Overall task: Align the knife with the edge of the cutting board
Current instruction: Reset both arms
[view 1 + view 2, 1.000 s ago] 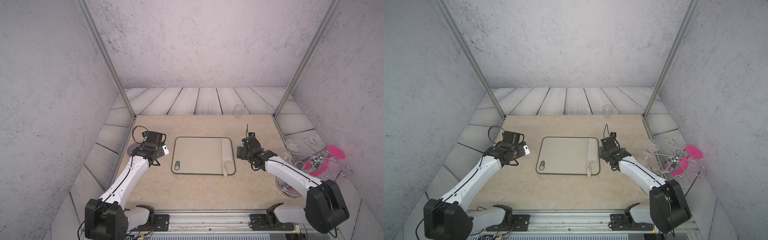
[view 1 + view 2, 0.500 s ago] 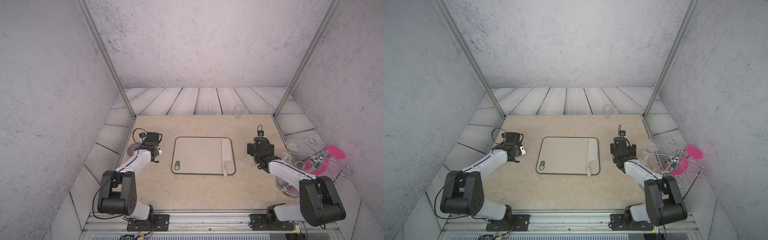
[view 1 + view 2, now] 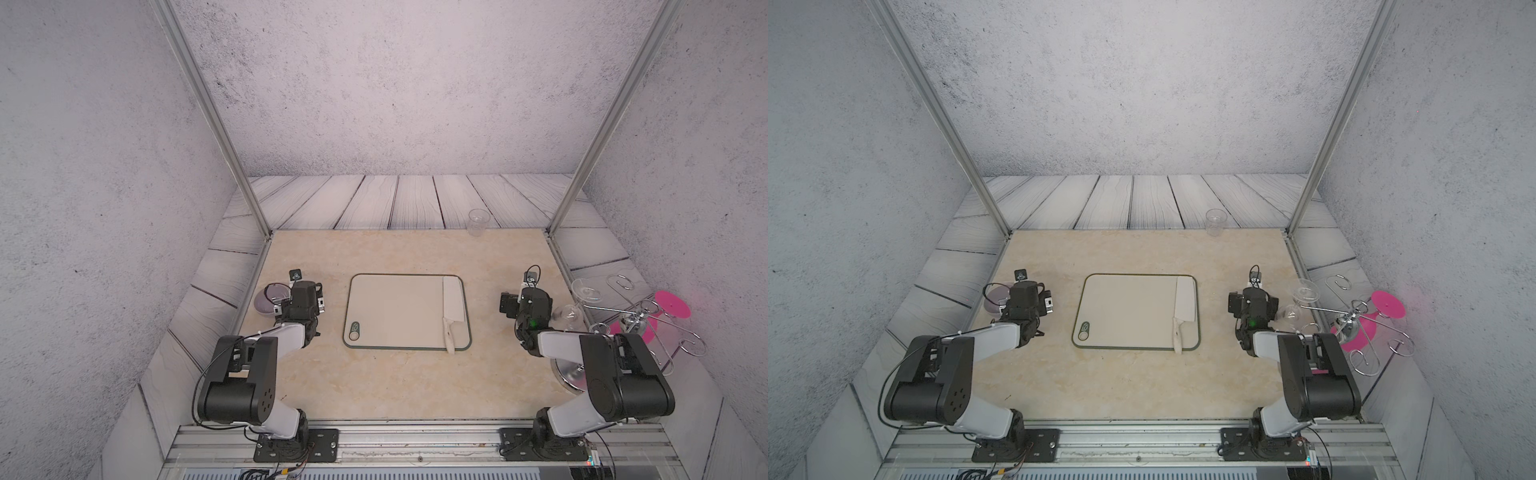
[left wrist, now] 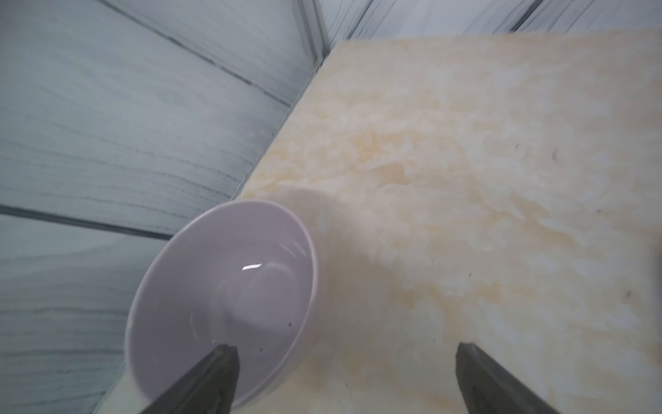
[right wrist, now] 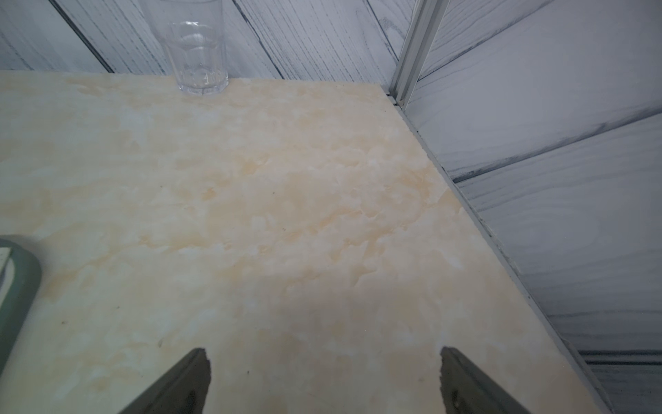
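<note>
Changed: both arms now sit folded back toward their bases, further from the cutting board (image 3: 395, 311) than a second ago. The knife (image 3: 452, 309) and the board lie exactly where they did.
Knife: it lies flat on the board. The broad blade runs along the board's right-hand edge, just inside the green rim and parallel to it in both top views. The handle points toward the desk's near edge, and its butt reaches just over the board's near rim.
Board: it rests in the middle of the desk (image 3: 374, 382), square to the desk's edges, with the tab corner at near left.
Left side: the left pincer (image 4: 344, 353) is spread wide and holds nothing. It is close by a lilac bowl (image 4: 222, 286) at the desk's left edge, well apart from the board.
Right side: the right pincer (image 5: 322, 355) is spread wide and empty over bare desk toward the right edge. A clear glass (image 5: 195, 46) stands at the far edge.
Progress: the task looks done, with the knife lined up along the board's edge and both arms clear of it.
Left to do: nothing obvious remains, except perhaps drawing the handle butt back inside the near rim, if that counts.
</note>
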